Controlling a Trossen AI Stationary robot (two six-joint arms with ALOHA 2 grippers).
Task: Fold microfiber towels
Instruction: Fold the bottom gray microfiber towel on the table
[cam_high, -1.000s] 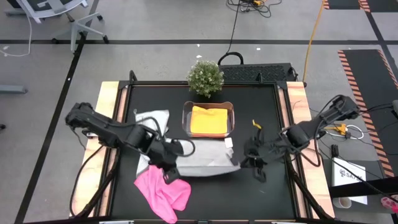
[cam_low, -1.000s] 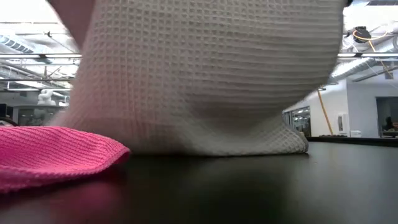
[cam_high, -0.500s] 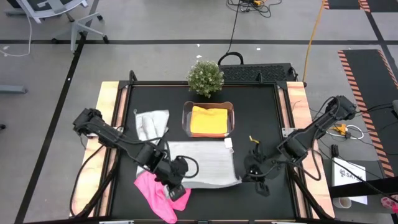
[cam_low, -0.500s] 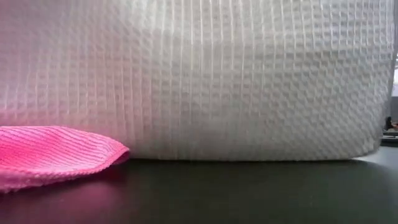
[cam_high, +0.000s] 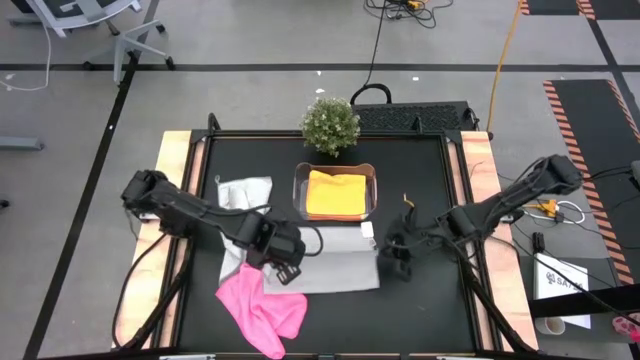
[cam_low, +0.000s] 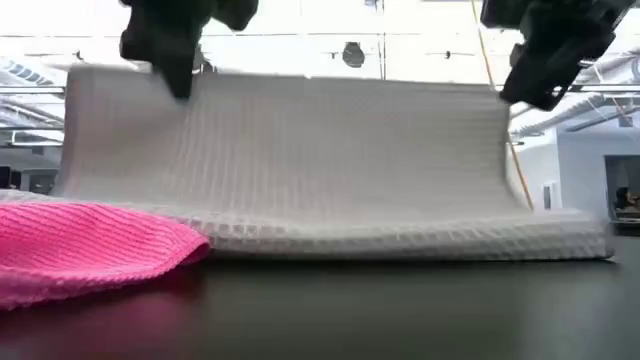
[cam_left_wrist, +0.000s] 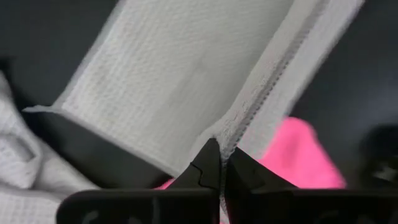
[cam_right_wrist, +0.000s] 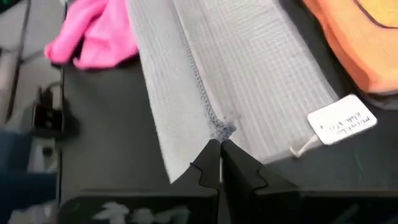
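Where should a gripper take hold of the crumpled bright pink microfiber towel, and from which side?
Grip the bright pink microfiber towel at its front corner, the one toward the table's front edge, coming straight down from above. That end lies bare on the black table, while its far end is tucked against the light grey waffle towel that both grippers hold, so it is probably freer there.

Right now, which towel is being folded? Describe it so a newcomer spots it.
On the black table, look in front of the clear tub holding the orange towel. The flat grey waffle towel lies there, one edge pinched by the left claw and right claw; the other grey towel is crumpled, the pink towel bright.
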